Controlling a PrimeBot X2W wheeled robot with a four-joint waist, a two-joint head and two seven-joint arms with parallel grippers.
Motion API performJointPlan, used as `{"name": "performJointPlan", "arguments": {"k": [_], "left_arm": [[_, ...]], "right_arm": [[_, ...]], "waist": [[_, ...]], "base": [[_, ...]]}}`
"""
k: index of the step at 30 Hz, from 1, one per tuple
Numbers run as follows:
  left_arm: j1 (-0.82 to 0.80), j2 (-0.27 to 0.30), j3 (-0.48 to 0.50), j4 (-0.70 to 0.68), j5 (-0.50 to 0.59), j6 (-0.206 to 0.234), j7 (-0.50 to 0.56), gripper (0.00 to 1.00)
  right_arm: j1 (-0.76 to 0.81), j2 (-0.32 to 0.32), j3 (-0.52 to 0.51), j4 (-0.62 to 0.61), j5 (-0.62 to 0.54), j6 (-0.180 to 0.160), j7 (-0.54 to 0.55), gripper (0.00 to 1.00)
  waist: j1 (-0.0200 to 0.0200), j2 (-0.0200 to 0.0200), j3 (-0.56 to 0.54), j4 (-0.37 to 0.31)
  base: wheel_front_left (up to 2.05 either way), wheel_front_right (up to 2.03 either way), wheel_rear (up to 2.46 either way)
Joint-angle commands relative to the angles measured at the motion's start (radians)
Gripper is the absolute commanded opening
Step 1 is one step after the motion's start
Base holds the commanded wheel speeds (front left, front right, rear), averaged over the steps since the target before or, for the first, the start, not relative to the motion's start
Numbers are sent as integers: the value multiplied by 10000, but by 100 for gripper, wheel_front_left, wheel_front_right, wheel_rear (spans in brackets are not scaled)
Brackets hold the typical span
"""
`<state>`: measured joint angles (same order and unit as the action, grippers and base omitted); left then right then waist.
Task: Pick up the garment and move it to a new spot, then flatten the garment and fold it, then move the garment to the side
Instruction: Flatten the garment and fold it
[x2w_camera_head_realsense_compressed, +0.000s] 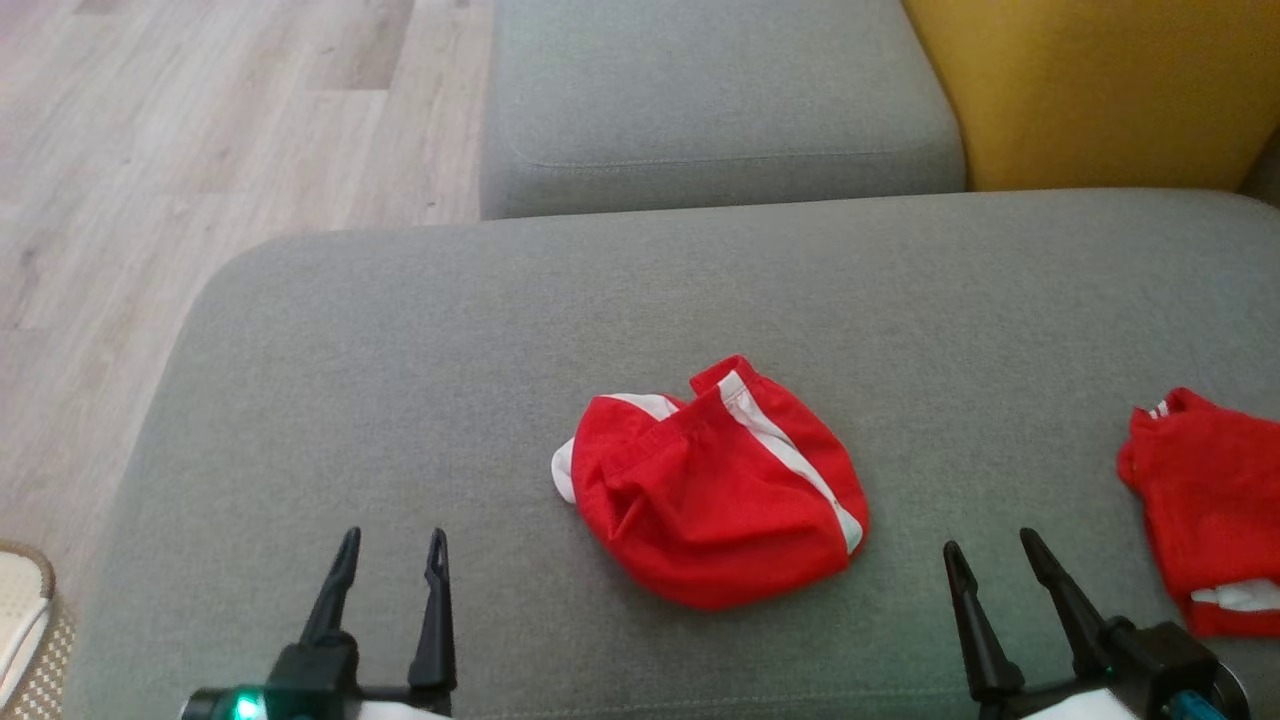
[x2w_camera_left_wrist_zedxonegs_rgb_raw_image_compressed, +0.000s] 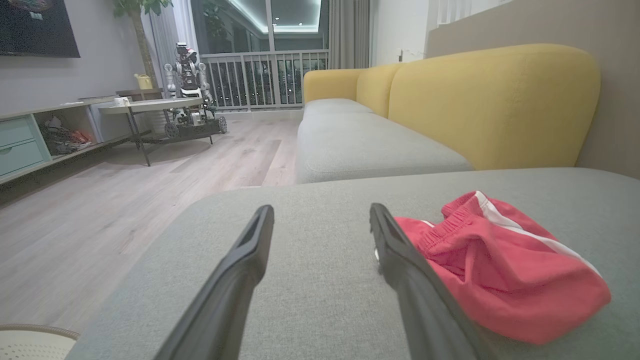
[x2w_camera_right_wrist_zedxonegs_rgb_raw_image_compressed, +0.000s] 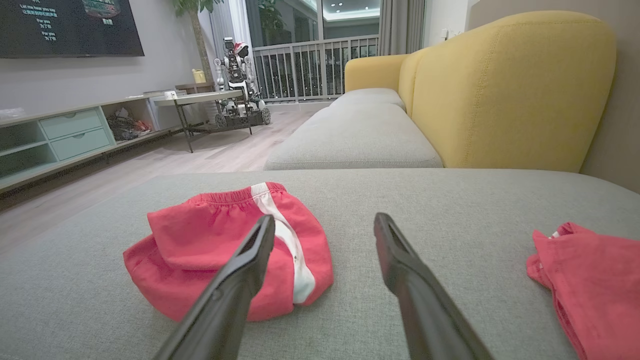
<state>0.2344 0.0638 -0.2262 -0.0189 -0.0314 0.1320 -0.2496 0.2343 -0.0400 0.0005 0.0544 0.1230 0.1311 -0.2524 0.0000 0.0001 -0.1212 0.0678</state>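
Head view shows the garment (x2w_camera_head_realsense_compressed: 715, 490), red shorts with a white side stripe, lying bunched in a loose heap on the grey seat cushion (x2w_camera_head_realsense_compressed: 400, 350), about midway between the cushion's left and right edges and nearer its front edge than its back one. The left gripper (x2w_camera_head_realsense_compressed: 394, 540) hangs over the front edge to the garment's left, its two fingers spread wide with nothing between them. The right gripper (x2w_camera_head_realsense_compressed: 990, 545) hangs over the front edge to the garment's right, likewise spread wide and empty. Neither touches the cloth. A second red garment (x2w_camera_head_realsense_compressed: 1205, 500) lies toward the cushion's right edge, well apart from the first. Beyond the back edge sit another grey cushion (x2w_camera_head_realsense_compressed: 715, 90) and a yellow backrest (x2w_camera_head_realsense_compressed: 1090, 90); a wooden floor (x2w_camera_head_realsense_compressed: 200, 150) lies off the left edge.
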Motion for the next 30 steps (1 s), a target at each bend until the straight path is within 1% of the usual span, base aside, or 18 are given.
{"name": "performJointPlan", "arguments": {"k": [1, 7, 10, 13, 16, 18, 20, 23, 26, 30], "left_arm": [[-548, -59, 191, -167, 117, -8, -122, 100], [-1102, -56, -111, 383, 298, -163, -122, 100], [-1902, -72, -422, 1039, 295, -393, -122, 100], [-3020, -95, -891, 1913, 238, -797, -122, 100], [-4421, -117, -1458, 3104, 46, -1414, -2, 100], [-5458, -126, -1854, 3787, -106, -1754, 205, 100], [-6530, -130, -2286, 4314, -380, -1912, 413, 100], [-7917, -132, -2990, 5095, -1170, -2159, 1099, 100], [-9092, -133, -3614, 5924, -1522, -2229, 1723, 100], [-10003, -134, -4210, 6851, -1947, -2267, 2308, 100]], "right_arm": [[-601, -103, 249, -303, -7, -4, -93, 100], [-716, -103, 240, -306, -91, -4, -93, 100], [-826, -103, 269, -305, -172, -4, -93, 100], [-1016, -103, 400, -321, -291, -4, -93, 100], [-1235, -103, 437, -354, -446, -4, -93, 100], [-1353, -103, 414, -379, -542, -4, -93, 100], [-1523, -103, 407, -420, -637, -4, -93, 100], [-1808, -103, 441, -443, -742, -4, -93, 100], [-2082, -103, 495, -466, -772, -4, -93, 100], [-2363, -103, 535, -524, -757, -4, -93, 100]], "waist": [[0, -1, 51, -103], [0, -1, 259, -294], [0, -1, 465, -424], [0, -1, 798, -631], [0, -1, 1232, -850], [0, -1, 1583, -979], [0, -1, 2024, -1111], [0, -1, 2629, -1317], [0, -1, 3044, -1535], [0, -1, 3375, -1812]], "base": [[0, 0, 0], [0, 0, 0], [0, 0, 0], [0, 0, 0], [0, 0, 0], [0, 0, 0], [0, 0, 0], [0, 0, 0], [0, 0, 0], [0, 0, 0]]}}
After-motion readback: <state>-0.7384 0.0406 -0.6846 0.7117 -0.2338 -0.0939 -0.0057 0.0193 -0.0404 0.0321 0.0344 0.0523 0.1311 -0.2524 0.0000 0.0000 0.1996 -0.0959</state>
